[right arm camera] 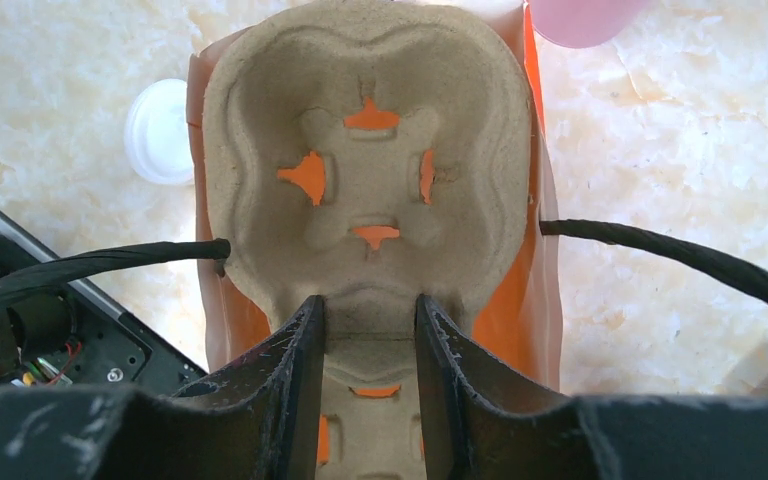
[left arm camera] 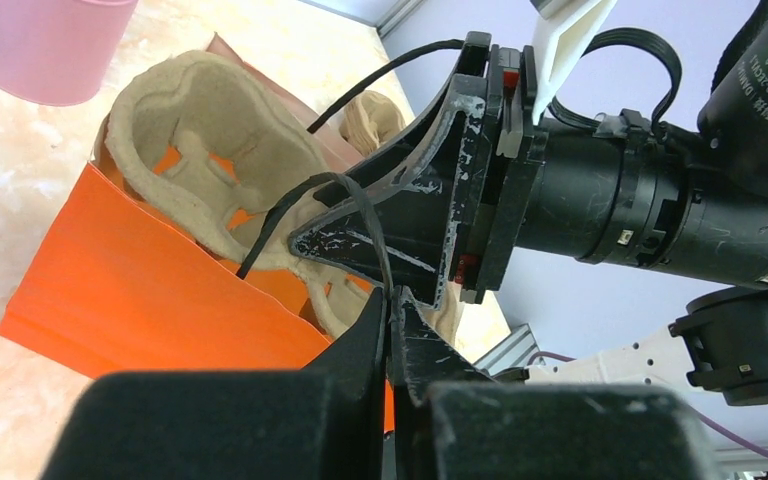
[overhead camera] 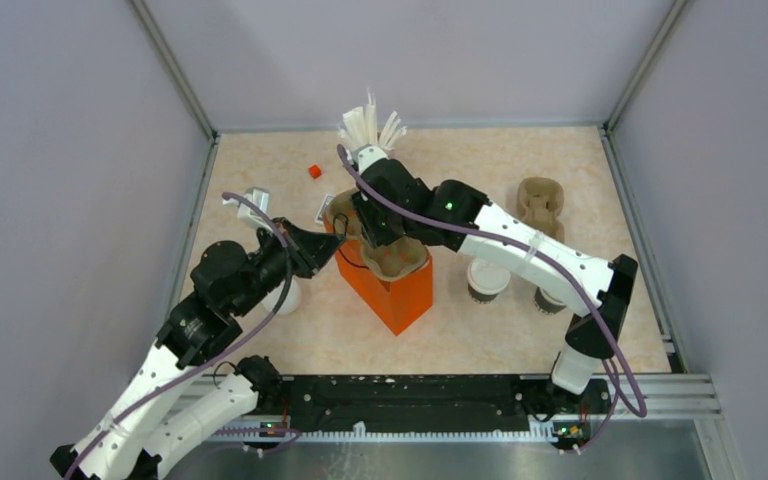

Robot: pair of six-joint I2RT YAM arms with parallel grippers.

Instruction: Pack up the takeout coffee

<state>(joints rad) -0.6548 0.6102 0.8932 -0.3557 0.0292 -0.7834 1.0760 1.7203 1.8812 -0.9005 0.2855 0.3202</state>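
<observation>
The pale marbled tabletop (overhead camera: 520,150) lies beneath me, and my two arms meet over its middle. There the tall orange paper bag (overhead camera: 405,298) stands upright with its mouth open. Filling that mouth is the brown moulded-pulp cup carrier (right arm camera: 260,120), part of it above the rim, with orange showing through the cut-outs at its centre. My right gripper (right arm camera: 368,310) hangs over it from 1 o'clock. Its jaws are part-way closed and pinch the carrier's narrow middle between them. My left gripper (overhead camera: 332,248) sits at the bag's 9 o'clock edge. Its jaws are pressed tight together on one black cord handle (right arm camera: 660,250) of the bag, which arches slackly from the rim.

A second pulp carrier (overhead camera: 540,205) of the same make lies at the bag's 2 o'clock, well apart. The takeout coffee (overhead camera: 487,278), a small dark brown paper cup under a round white plastic lid, stands upright on the table at the bag's 3 o'clock. It is near the bag but apart from it, partly beneath my right forearm. Another dark cup (overhead camera: 550,298) sits just beside the coffee at its 3 o'clock, mostly hidden by that arm. A pink cup (left arm camera: 45,40) stands at the bag's 12 o'clock. A bunch of white sticks (overhead camera: 370,125) stands at 12 o'clock by the back wall. A tiny red cube (overhead camera: 314,171) lies at 11 o'clock.
</observation>
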